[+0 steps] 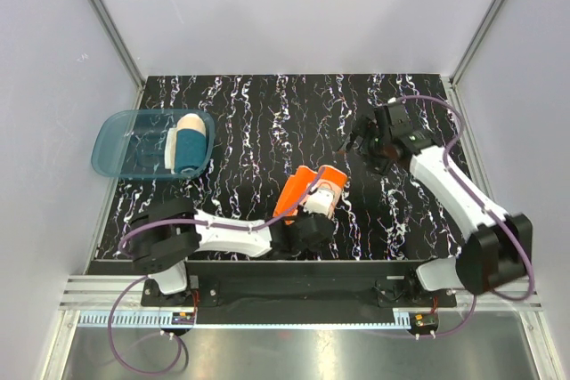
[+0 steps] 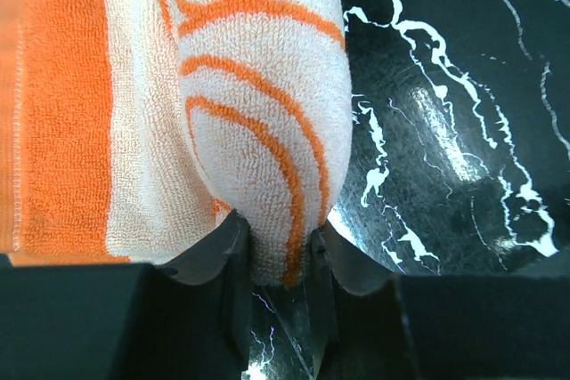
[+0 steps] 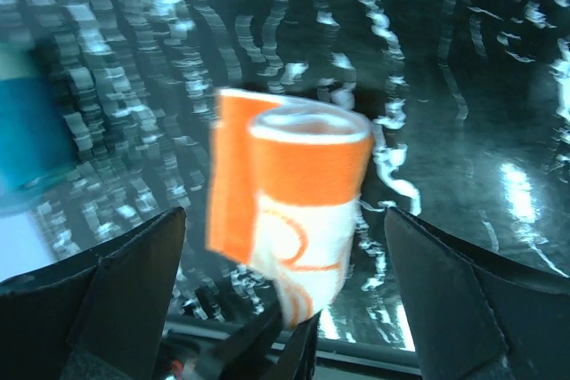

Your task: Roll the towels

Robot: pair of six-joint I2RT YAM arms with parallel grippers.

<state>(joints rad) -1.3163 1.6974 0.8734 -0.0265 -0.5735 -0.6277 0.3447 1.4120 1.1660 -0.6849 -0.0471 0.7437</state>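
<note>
While the teal towel [image 1: 187, 149] lies rolled inside the blue tray [image 1: 107, 153] at the far left of the worktop [image 1: 267, 113], the orange towel [image 1: 312, 191] is the one in hand, near the middle and close to the near edge. The left pincer [image 2: 278, 255] is clamped on the near end of its roll, terry bulging out between the fingers [image 2: 233, 251]. The right pincer [image 1: 359, 144] hangs just behind and to the right of the roll with its jaws spread wide and nothing between them.

By my reading the roll is mostly made, but a flat orange flap stands beside it on the left, not wound in. Whether the roll rests on the worktop or is lifted just off it I cannot tell.

The next move probably calls for either tucking that flap around the roll or carrying the bundle to join its mate in the tray. Either way the left grip has only one end, so the coil could slacken if swung quickly. The right arm may need to come in to steady the far end.

Nothing lies between the roll and the tray. The teal roll sits at the tray's right side, leaving room on the left.
</note>
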